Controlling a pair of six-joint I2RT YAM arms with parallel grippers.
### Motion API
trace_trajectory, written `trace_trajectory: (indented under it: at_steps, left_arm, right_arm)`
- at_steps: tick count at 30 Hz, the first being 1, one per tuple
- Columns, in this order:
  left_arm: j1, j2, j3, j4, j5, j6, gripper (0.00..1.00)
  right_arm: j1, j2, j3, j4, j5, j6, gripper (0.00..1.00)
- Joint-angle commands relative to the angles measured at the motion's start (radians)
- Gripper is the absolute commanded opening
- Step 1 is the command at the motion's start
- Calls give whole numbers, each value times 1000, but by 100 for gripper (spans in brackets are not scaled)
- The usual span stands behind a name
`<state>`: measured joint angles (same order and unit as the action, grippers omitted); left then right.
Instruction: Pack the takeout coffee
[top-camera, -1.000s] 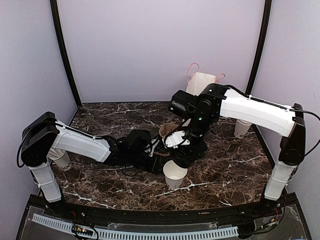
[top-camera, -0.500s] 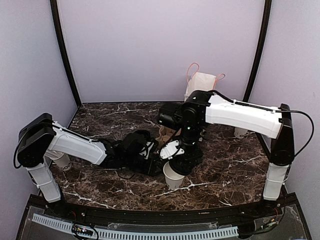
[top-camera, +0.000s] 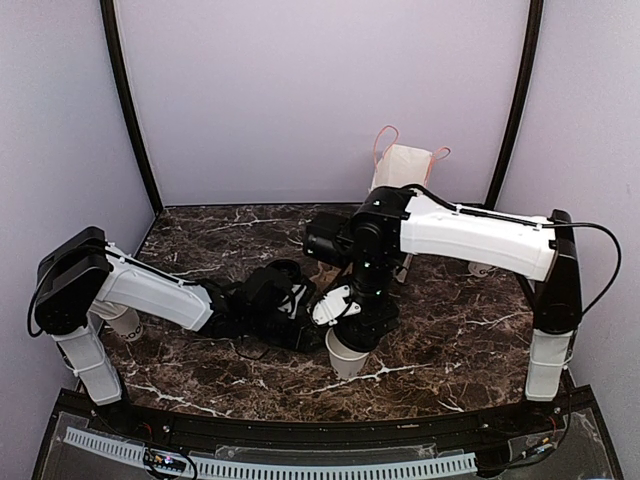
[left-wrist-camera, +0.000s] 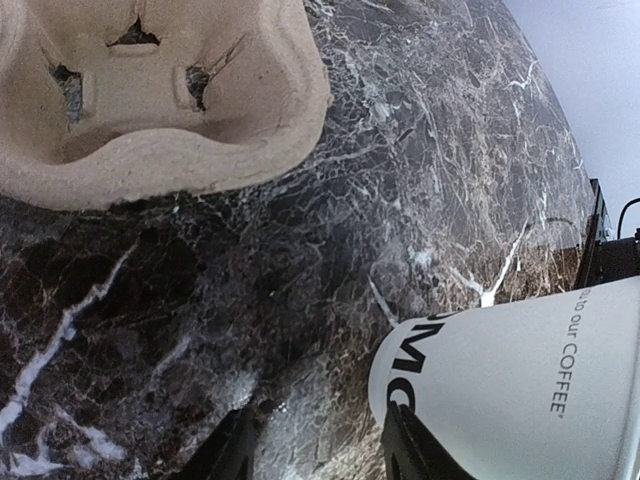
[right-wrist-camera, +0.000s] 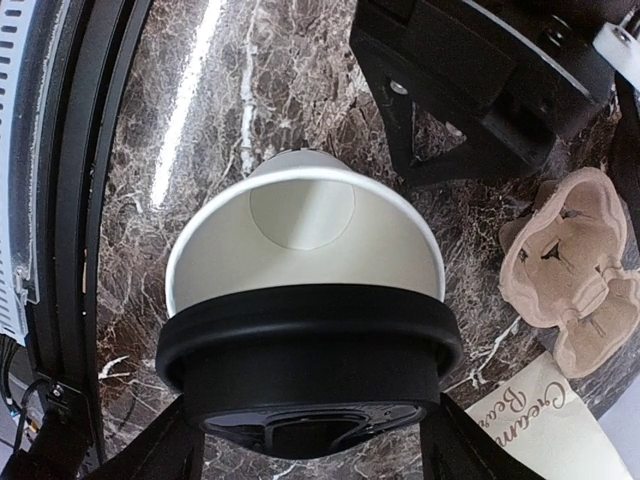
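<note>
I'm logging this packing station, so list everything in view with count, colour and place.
paper cup: one, white with black lettering, open, front-centre of table
lid: one, black, over the cup's right rim, not seated
left spare cup: one, white, under the left arm
right spare cup: one, white, mostly hidden behind the right arm
cup carrier: one, beige pulp, on the table near the cup
packet: one, cream, script lettering, beside the carrier
paper bag: one, white, pink handles, back wall
table: one, dark marble
left gripper: open, by the cup's base
right gripper: clamped on the lid
</note>
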<state>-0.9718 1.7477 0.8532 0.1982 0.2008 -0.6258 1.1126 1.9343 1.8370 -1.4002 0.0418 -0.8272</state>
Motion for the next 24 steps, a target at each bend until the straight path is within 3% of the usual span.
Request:
trace_trajectory:
  at_steps: [1, 24]
  left_arm:
    - [-4, -10, -7, 42, 18, -9, 46]
    - [-4, 39, 24, 98, 70, -2, 45]
  right_arm:
    - [24, 17, 35, -15, 17, 17, 71]
    - [93, 26, 41, -18, 116, 14, 71]
